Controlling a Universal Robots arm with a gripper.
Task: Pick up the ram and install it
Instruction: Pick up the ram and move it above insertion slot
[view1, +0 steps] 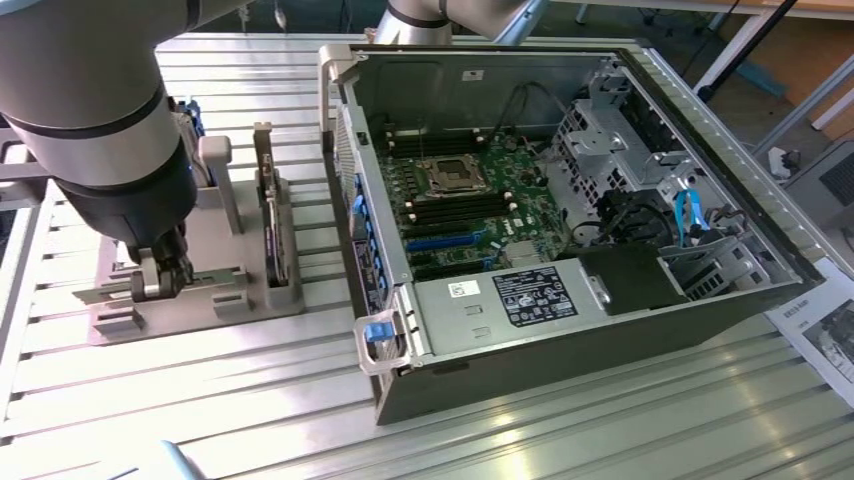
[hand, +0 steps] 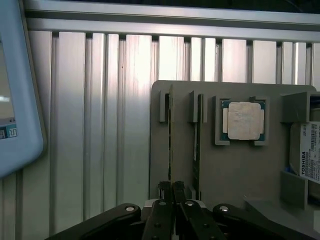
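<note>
The ram (hand: 170, 140) stands edge-on in a slot of the grey holder (hand: 240, 170), a thin green strip running away from my fingers. My gripper (hand: 171, 192) is directly over its middle, both dark fingertips (hand: 164, 191) pressed together on the thin edge. In the exterior view the gripper (view1: 158, 280) reaches down into the grey holder (view1: 200, 300) at that view's left, and the stick shows on both sides of it. The open computer case (view1: 561, 200) lies to the right, with dark memory slots (view1: 454, 208) on its motherboard.
A second thin green board (hand: 198, 140) stands in the neighbouring slot. A square silver processor (hand: 243, 120) and a hard drive (hand: 310, 157) sit further along the holder. A dark upright expansion card (view1: 274, 235) stands on the holder's side towards the case. A pale blue object (hand: 15, 100) is alongside.
</note>
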